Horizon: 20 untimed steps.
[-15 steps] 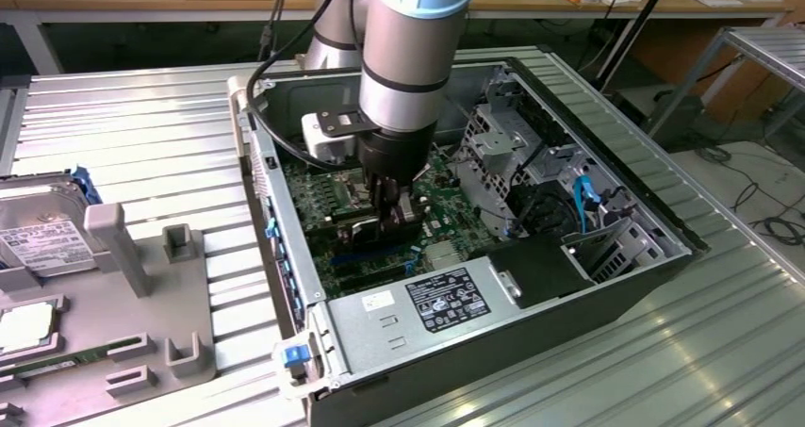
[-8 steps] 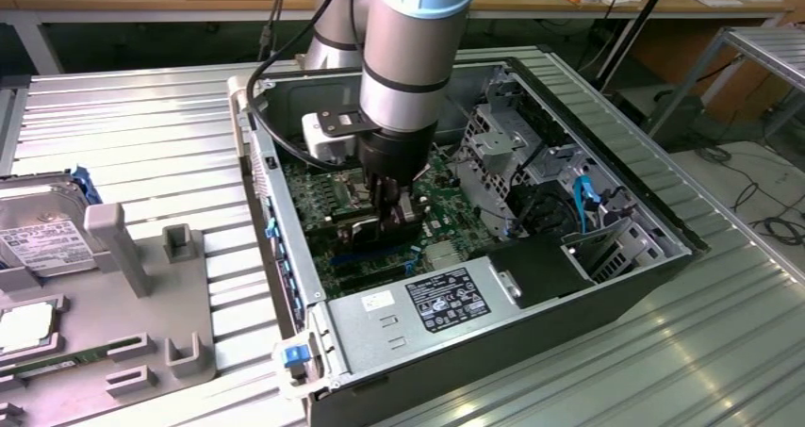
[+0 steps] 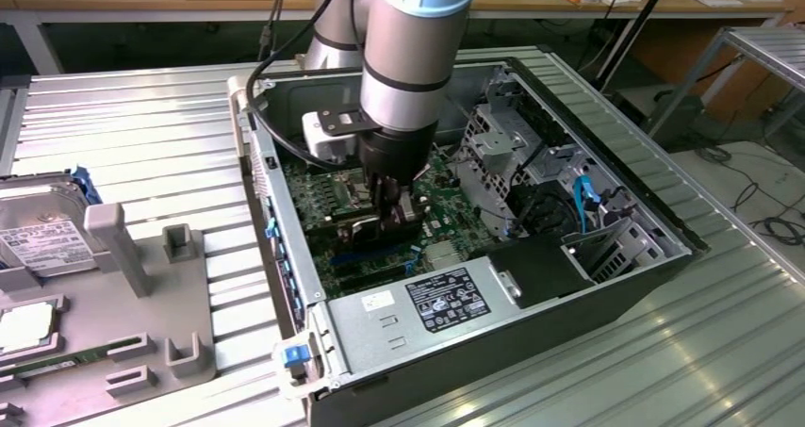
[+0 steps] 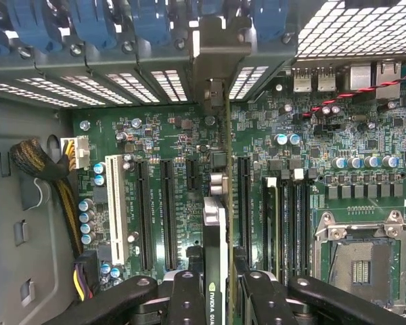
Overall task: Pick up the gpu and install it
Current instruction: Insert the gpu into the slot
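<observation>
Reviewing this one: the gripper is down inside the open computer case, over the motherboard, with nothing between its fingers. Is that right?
Not quite. The gripper is not empty: the wrist view shows the gpu held edge-on between its fingers. The rest stands: it is down inside the open computer case, over the motherboard.

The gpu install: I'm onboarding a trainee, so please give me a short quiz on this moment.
1. True or false: the tool holds the gpu on edge over the motherboard.
2. Where is the hard drive? A in the tool; B inside the case; C outside the case, at the exterior view's left.
3. What colour are the clips along the case's slot openings?
Key: 1 true; 2 C; 3 blue.
</observation>
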{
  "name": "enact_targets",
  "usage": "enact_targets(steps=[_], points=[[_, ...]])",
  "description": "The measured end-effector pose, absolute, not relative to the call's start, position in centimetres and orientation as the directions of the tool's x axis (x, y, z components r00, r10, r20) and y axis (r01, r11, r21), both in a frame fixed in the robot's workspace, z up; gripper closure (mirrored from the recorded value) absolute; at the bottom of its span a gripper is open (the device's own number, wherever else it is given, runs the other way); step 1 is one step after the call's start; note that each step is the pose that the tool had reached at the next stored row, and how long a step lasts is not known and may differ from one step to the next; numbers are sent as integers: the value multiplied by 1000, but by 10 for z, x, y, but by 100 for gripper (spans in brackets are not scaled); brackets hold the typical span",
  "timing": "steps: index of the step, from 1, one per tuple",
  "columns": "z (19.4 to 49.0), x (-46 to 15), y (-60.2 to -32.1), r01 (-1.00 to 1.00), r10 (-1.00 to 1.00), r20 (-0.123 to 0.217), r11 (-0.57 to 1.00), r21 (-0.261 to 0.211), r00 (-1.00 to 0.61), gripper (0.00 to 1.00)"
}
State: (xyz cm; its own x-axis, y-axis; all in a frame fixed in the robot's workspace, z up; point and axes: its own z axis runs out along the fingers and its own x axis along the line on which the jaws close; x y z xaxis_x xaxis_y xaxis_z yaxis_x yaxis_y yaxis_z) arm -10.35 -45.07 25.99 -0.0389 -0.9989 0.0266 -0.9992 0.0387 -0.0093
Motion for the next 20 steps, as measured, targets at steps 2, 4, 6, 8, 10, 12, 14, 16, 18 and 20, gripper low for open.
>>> enact_targets(steps=[2, 4, 6, 8, 10, 12, 14, 16, 18, 20], points=[[261, -104, -451, -999, -999, 27, 39, -9, -39, 73], [263, -104, -451, -999, -999, 27, 39, -8, -39, 73], [264, -103, -451, -999, -999, 26, 39, -7, -39, 73], [265, -104, -451, -999, -999, 27, 39, -7, -39, 73], [265, -104, -451, -999, -999, 27, 39, -7, -39, 73], [265, -104, -451, -999, -999, 27, 39, -7, -39, 73], [265, -104, -451, -999, -999, 27, 39, -7, -39, 73], [265, -103, -450, -999, -999, 27, 39, -7, -39, 73], [265, -104, -449, -999, -999, 27, 38, -7, -38, 73], [265, -104, -449, -999, -999, 27, 38, -7, -38, 73]])
